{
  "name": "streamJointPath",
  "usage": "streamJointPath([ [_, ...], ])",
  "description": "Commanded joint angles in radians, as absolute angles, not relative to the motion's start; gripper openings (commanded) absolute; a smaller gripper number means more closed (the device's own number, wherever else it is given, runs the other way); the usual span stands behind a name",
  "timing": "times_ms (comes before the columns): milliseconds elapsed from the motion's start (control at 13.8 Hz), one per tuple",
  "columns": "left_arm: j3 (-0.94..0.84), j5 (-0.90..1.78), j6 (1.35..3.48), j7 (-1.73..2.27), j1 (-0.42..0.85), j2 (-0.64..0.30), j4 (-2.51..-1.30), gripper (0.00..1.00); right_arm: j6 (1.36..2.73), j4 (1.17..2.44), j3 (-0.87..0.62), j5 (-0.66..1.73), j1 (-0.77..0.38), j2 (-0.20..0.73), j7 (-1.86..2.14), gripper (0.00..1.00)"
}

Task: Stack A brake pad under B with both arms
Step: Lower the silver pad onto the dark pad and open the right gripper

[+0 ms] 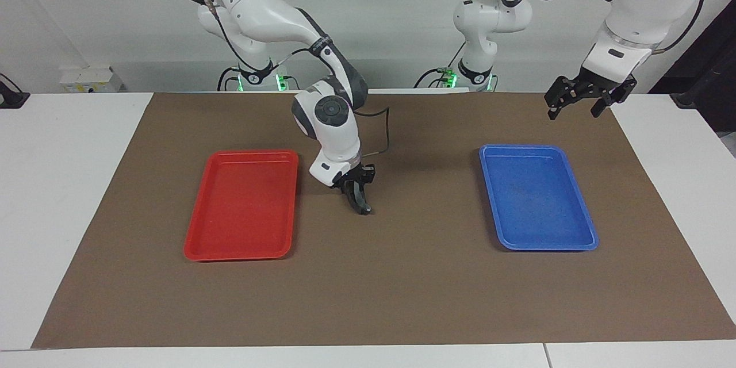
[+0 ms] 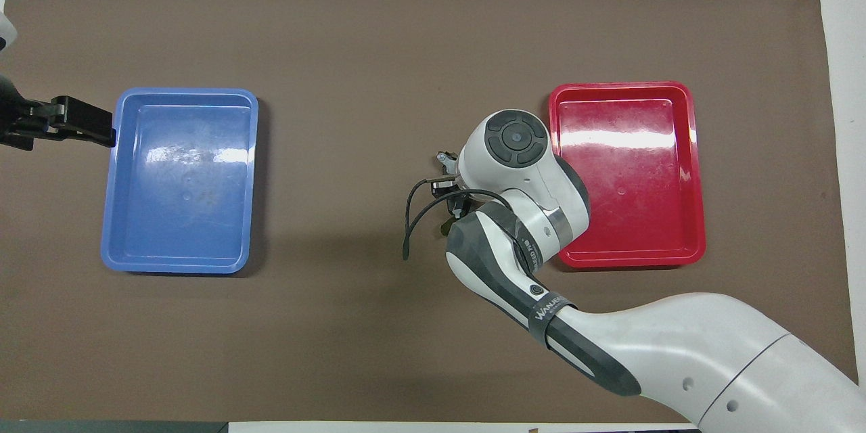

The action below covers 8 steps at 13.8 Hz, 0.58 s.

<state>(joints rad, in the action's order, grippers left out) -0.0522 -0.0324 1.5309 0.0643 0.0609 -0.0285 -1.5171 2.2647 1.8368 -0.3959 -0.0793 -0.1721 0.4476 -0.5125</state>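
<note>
The right gripper (image 1: 361, 207) is down low, its tip at the brown mat (image 1: 402, 293) in the middle of the table, just beside the red tray (image 1: 241, 257). A dark curved piece (image 1: 363, 201) shows at its fingertips, but I cannot tell whether that is a brake pad or a finger; the jaws are apart. The left arm waits, the left gripper (image 1: 575, 113) spread wide and holding nothing, over the mat's corner by the blue tray (image 1: 546, 247).

A dark brake pad (image 1: 363, 206) stands edge-down on the mat (image 1: 402, 287) between two trays (image 1: 241, 207).
</note>
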Motion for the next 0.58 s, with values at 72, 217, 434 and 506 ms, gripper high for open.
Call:
streamJointPath([
  [72, -0.048, -0.018, 1.548, 0.072, 0.063, 0.000, -1.557, 1.00, 2.247, 1.829, -0.408, -0.092, -0.153, 0.384, -0.506, 1.00],
  [217, -0.049, -0.018, 1.549, 0.072, 0.063, 0.000, -1.557, 1.00, 2.165, 1.812, -0.393, -0.089, -0.132, 0.301, -0.502, 1.00],
  [434, -0.049, -0.018, 1.549, 0.072, 0.063, 0.000, -1.557, 1.00, 1.954, 1.766, -0.307, -0.074, -0.101, 0.197, -0.366, 1.00],
  [506, -0.049, -0.018, 1.549, 0.072, 0.063, 0.000, -1.557, 1.00, 1.886, 1.750, -0.281, -0.072, -0.086, 0.171, -0.320, 1.00],
])
